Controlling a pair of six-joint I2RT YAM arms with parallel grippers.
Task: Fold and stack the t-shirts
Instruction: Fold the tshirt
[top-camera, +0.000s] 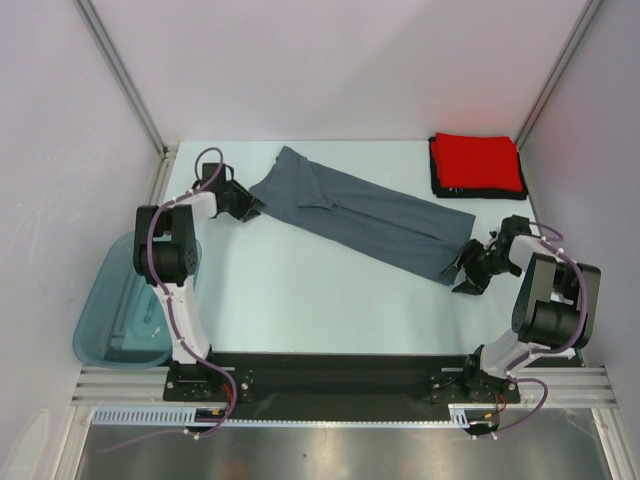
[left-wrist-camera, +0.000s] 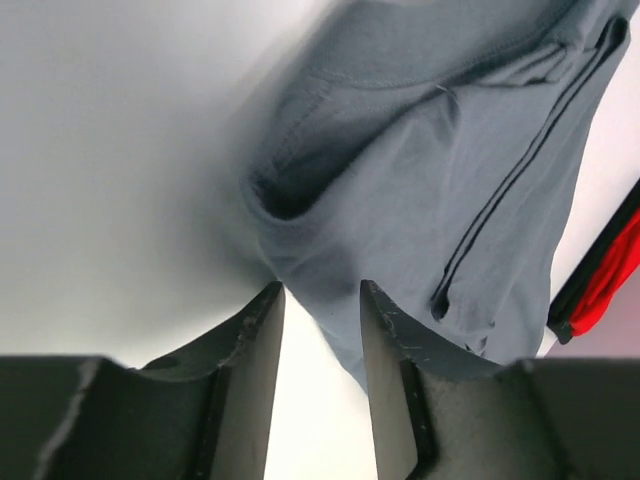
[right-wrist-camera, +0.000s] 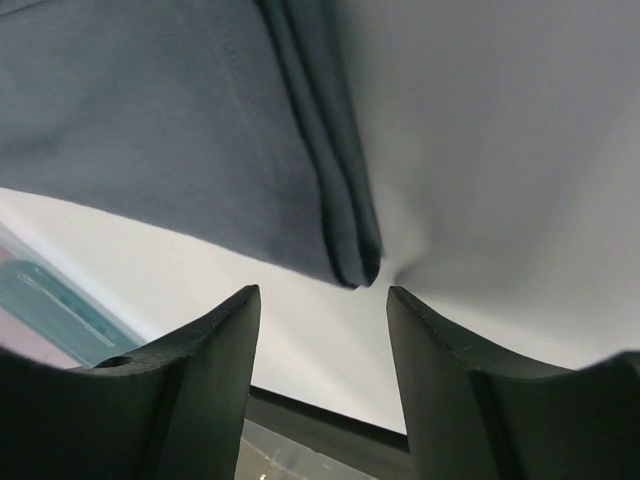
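The black shirt (top-camera: 435, 175) lies under the red shirt (top-camera: 478, 162), and only a thin rim shows along its left and near edges. The left arm (top-camera: 168, 250) hides part of the tub (top-camera: 105, 325). In the left wrist view the grey shirt (left-wrist-camera: 430, 170) runs off the top and right edges. Its near fold is blurred, and its lowest tip slips behind a finger (left-wrist-camera: 385, 340) of the left jaws. The right wrist view cuts the grey shirt at top and left, with just a sliver of tub.

Slate-grey t-shirt (top-camera: 365, 215) in a long strip, lying diagonally, folded red t-shirt (top-camera: 477, 162) atop black t-shirt (top-camera: 480, 193), far right corner
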